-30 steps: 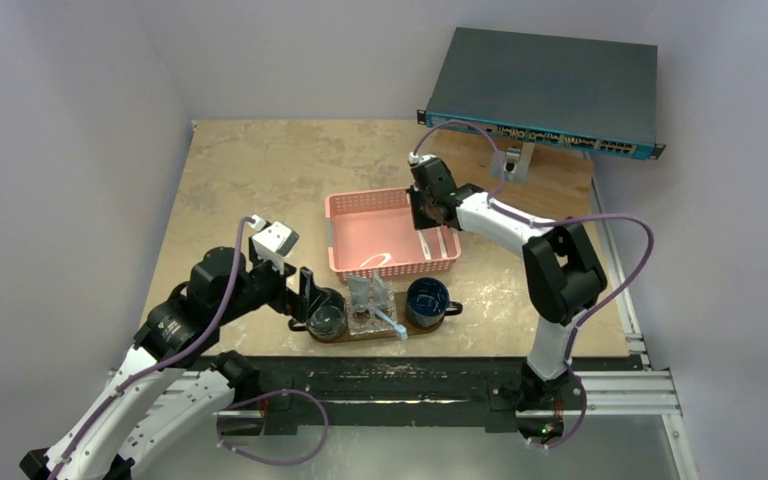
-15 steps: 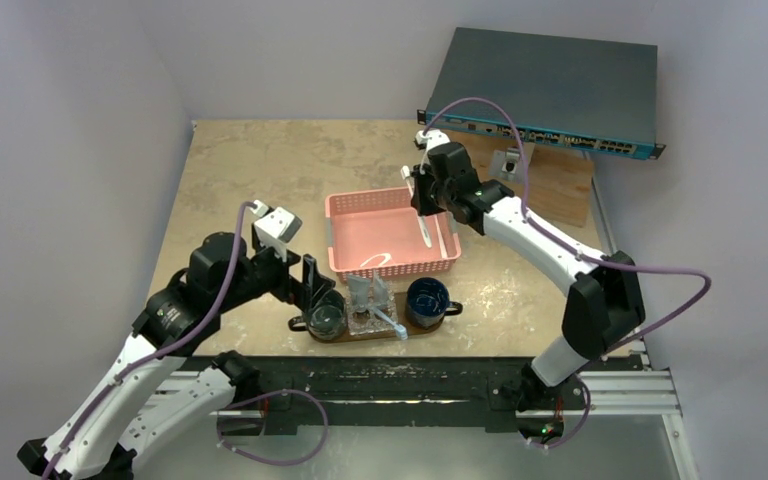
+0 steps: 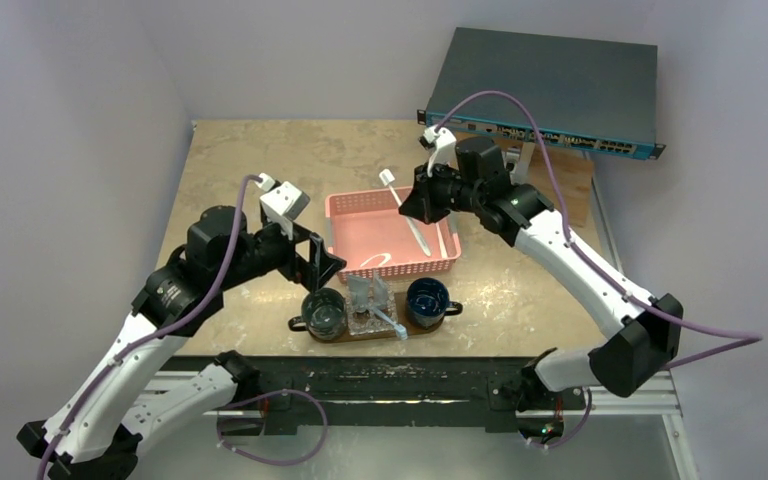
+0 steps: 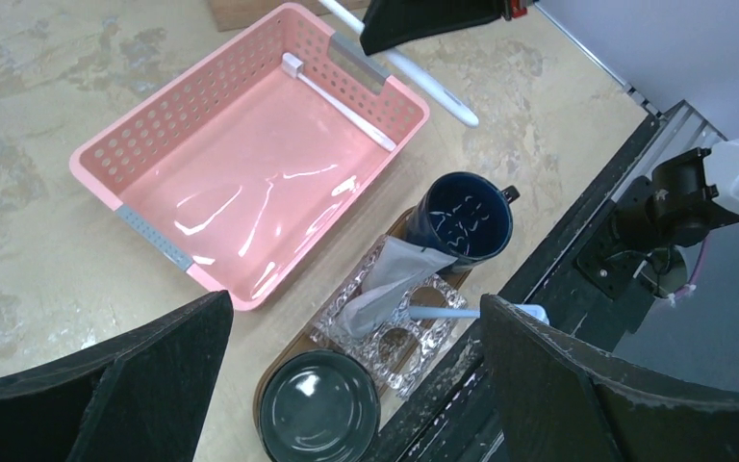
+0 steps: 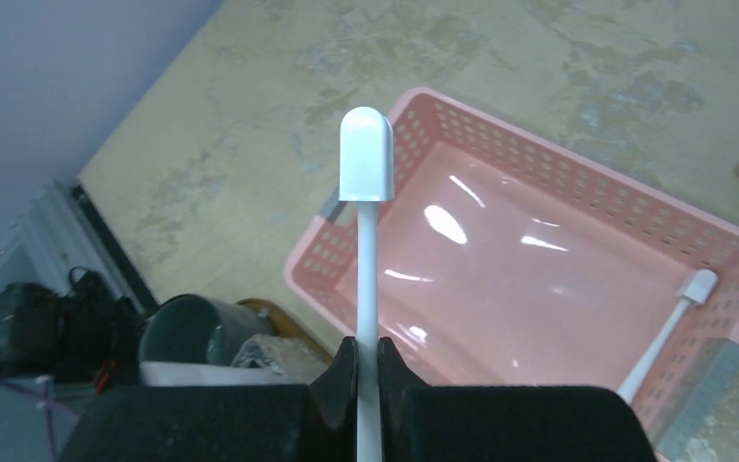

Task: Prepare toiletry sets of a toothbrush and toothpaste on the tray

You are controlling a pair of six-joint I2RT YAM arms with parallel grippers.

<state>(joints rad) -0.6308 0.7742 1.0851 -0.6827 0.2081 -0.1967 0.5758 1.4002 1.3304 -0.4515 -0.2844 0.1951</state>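
My right gripper is shut on a slim white toothbrush and holds it tilted above the pink basket, head up; the right wrist view shows its shaft between the jaws. A second toothbrush lies in the basket. The brown tray carries a dark green cup, a clear holder with a grey-white toothpaste tube and a blue-grey toothbrush, and a dark blue cup. My left gripper is open and empty above the tray's left end.
A network switch rests on a wooden board at the back right. Walls close in the table on the left and at the back. A black rail runs along the front edge, right in front of the tray.
My right gripper lifted the white toothbrush out of the basket and swung it up, head now pointing left. My left gripper rose and drew back from the dark green cup.
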